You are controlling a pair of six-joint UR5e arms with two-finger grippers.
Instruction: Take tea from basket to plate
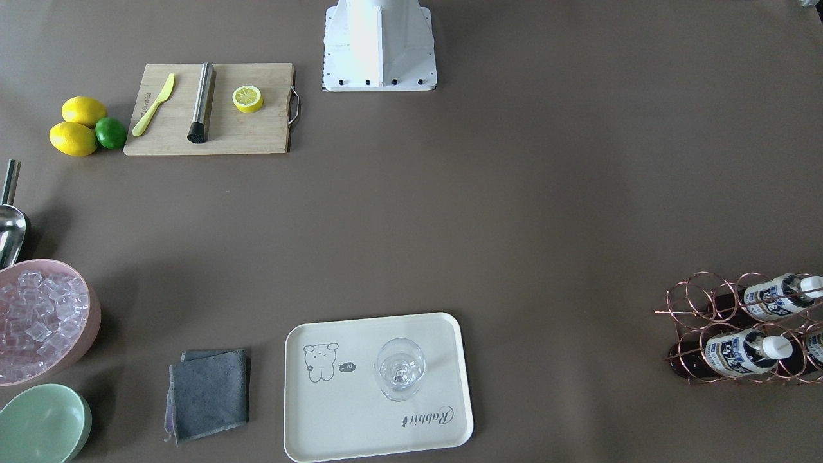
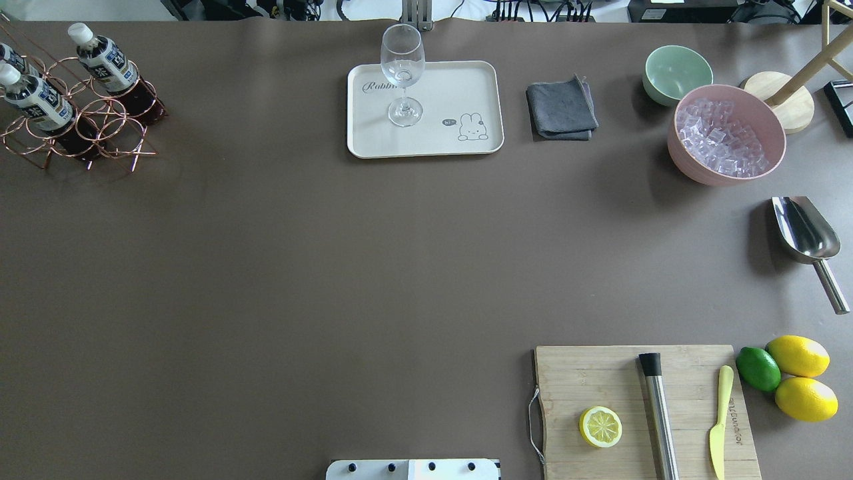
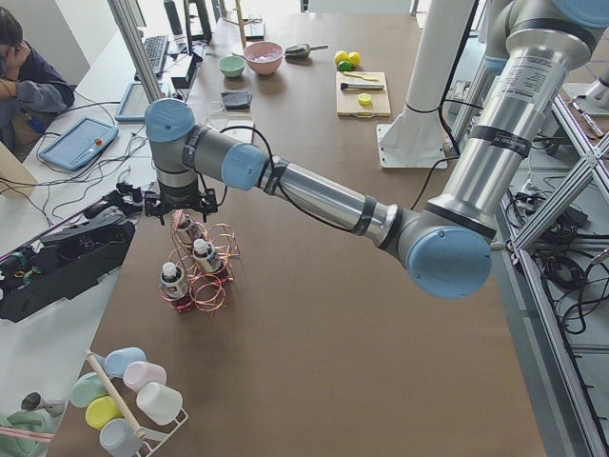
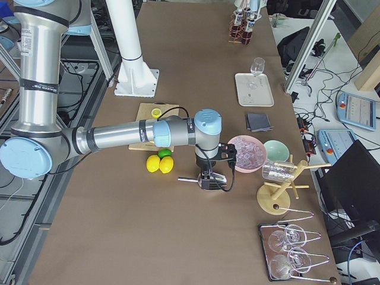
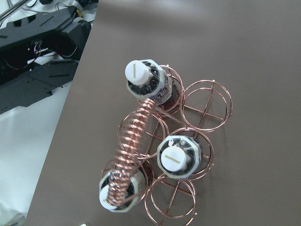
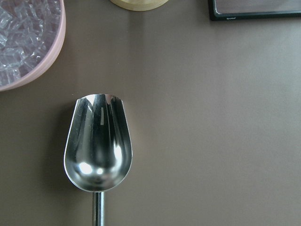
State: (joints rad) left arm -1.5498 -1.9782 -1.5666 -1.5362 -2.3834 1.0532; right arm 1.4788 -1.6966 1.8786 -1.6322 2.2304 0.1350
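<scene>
Three tea bottles sit in the copper wire basket (image 2: 100,130) at the table's far left corner. In the left wrist view I look straight down on their white caps (image 5: 143,77), (image 5: 178,157), (image 5: 120,197) and the coiled handle (image 5: 134,141). In the exterior left view my left gripper (image 3: 183,217) hangs just above the basket (image 3: 214,286); it is open. The cream plate (image 2: 460,87) lies at the far middle and bears a stemmed glass (image 2: 402,67). My right gripper (image 4: 208,178) hovers over a steel scoop (image 6: 98,146); its jaws do not show.
A pink bowl of ice (image 2: 726,133), a green bowl (image 2: 676,73) and a grey cloth (image 2: 561,110) stand right of the plate. A cutting board (image 2: 640,413) with half a lemon, a steel muddler and a yellow knife lies at the near right, beside two lemons and a lime.
</scene>
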